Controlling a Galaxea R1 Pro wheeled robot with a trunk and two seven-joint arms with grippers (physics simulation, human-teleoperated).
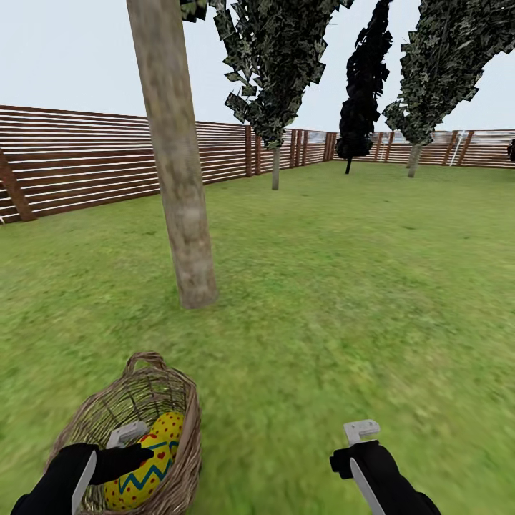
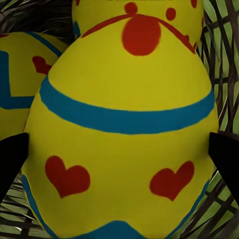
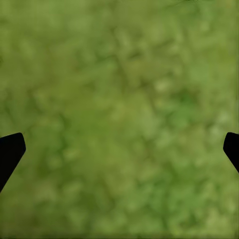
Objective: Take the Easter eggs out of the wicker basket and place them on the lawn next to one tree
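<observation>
The wicker basket (image 1: 172, 400) stands on the lawn (image 1: 322, 300) at the bottom left, just in front of the pale trunk of the tree (image 1: 179, 186). My left gripper (image 1: 114, 465) reaches down into it. In the left wrist view a yellow Easter egg (image 2: 124, 99) with red hearts and a teal band sits between the spread fingers of my left gripper (image 2: 119, 159). A second egg (image 2: 15, 84) lies beside it and a third egg (image 2: 99, 17) behind. From the head view two eggs show in the basket. My right gripper (image 1: 357, 458) hangs open over bare grass (image 3: 119, 99).
A brown slat fence (image 1: 79, 157) rings the garden. Dark cone-shaped trees (image 1: 365, 86) stand at the far end. Open grass stretches to the right of the trunk and ahead.
</observation>
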